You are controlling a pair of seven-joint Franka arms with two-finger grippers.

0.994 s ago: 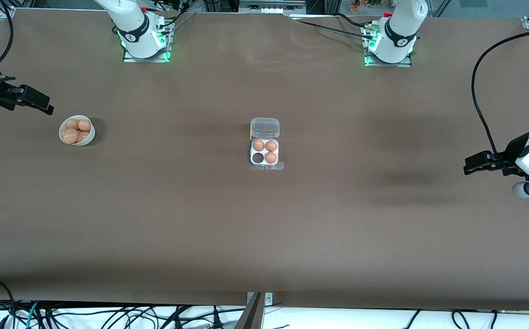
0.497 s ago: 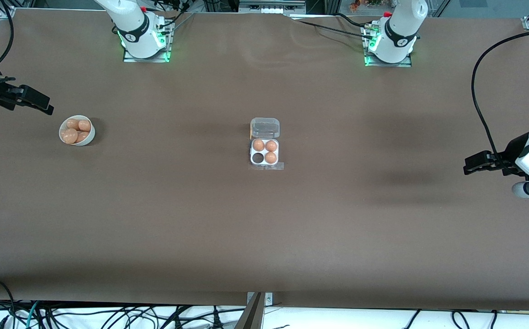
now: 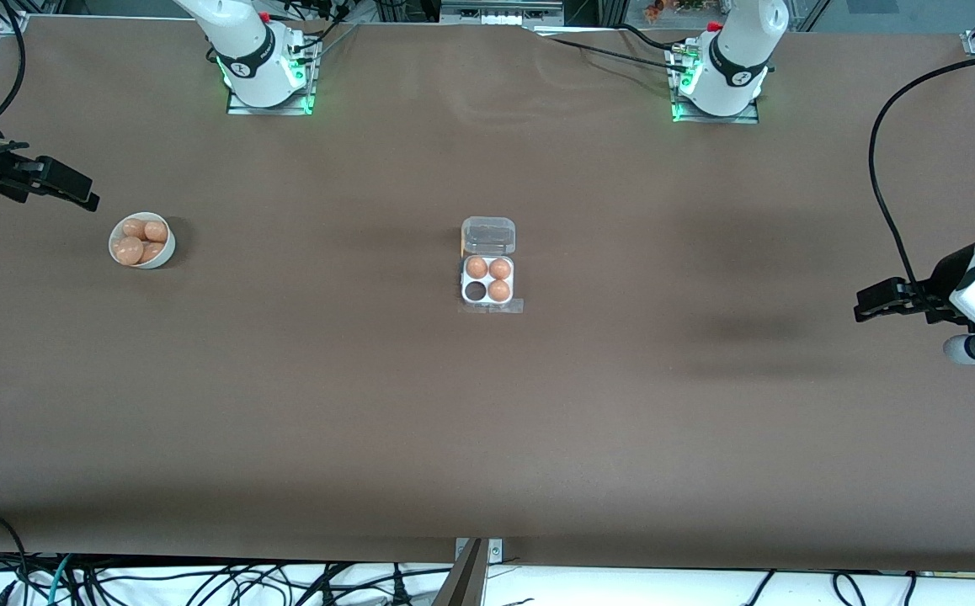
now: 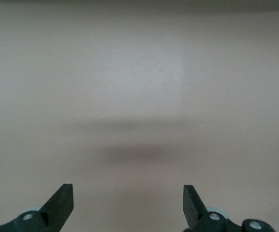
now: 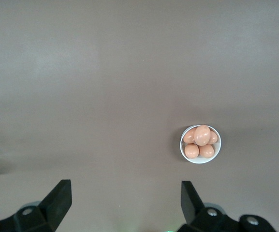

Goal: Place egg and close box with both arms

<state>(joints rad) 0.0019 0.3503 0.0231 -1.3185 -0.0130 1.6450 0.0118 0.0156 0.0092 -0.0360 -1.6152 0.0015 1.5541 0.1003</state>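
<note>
The right tool [image 3: 75, 195] hangs over the table [image 3: 487, 421] at the right arm's end, beside the bowl [image 3: 142, 241] and clear of it. In the right wrist view its 2 fingers [image 5: 57, 200] stand wide apart with nothing between them. The left tool [image 3: 875, 300] hangs over bare table at the left arm's end, well apart from everything else. Its fingers [image 4: 62, 203] are also spread wide and empty.

Nothing has changed over the last second. Both arms, the bowl and the box sit exactly where they were, so the task appears not to have begun and both arms seem to be waiting.

The bowl is white and round and holds about 5 orange-tan eggs [image 3: 130, 248] piled together. The egg to be placed is most likely one of these. None has been picked up yet.

The box [image 3: 487, 289] lies at the middle of the table, well apart from both tools. Its clear lid [image 3: 488, 235] is folded open, lying farther from the front camera than the tray. 3 of the 4 cells hold eggs. The empty cell [image 3: 476, 291] is the one nearer the front camera, toward the right arm's end.

The likely next step is for the right tool to reach into the bowl.
</note>
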